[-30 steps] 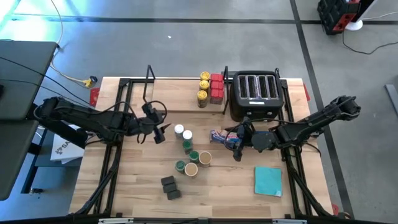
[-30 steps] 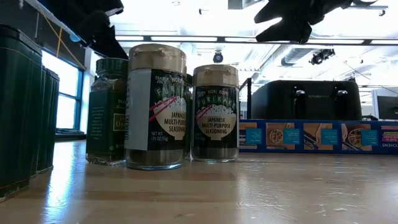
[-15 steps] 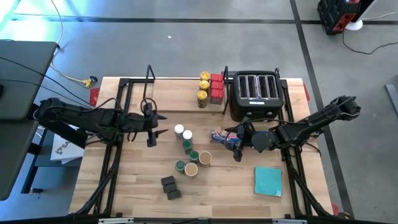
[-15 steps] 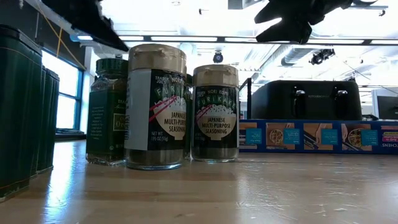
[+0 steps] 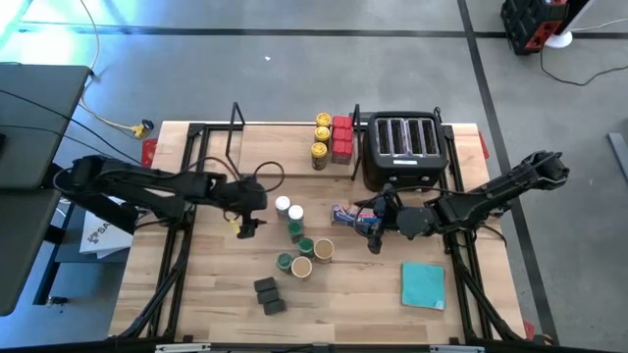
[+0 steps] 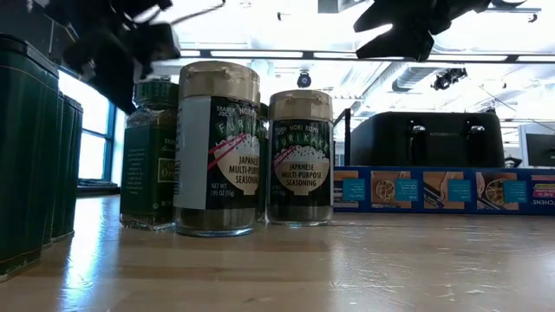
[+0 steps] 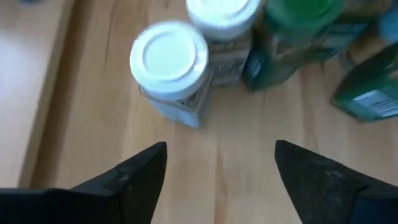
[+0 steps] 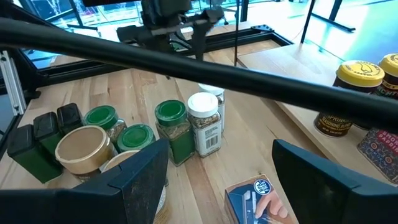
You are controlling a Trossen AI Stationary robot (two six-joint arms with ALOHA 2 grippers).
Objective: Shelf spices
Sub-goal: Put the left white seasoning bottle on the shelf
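Observation:
Loose spices stand mid-table: two white-lid jars [image 5: 283, 206] [image 7: 169, 53], green-lid jars [image 5: 296, 231], tan-lid jars [image 5: 323, 251] and dark grey blocks [image 5: 265, 287]. Yellow-lid jars [image 5: 322, 134] and red tins [image 5: 340, 137] stand on the shelf's pale board [image 5: 275, 126] at the far edge. My left gripper [image 5: 245, 227] [image 7: 221, 180] is open and tipped downward just left of the white-lid jars, touching nothing. My right gripper [image 5: 376, 231] [image 8: 214, 180] waits open over the blue wrap box [image 8: 258, 196].
A black toaster [image 5: 402, 147] stands right of the shelf. A teal pad [image 5: 423, 284] lies near the front right. Bare wood lies left of the jars and along the near edge. Black frame rails [image 5: 182, 245] run along both table sides.
My left gripper has swung at the wrist, tipped to point downward and sunk toward the table beside the white-lid jars, a little nearer the near edge. No jar has moved.

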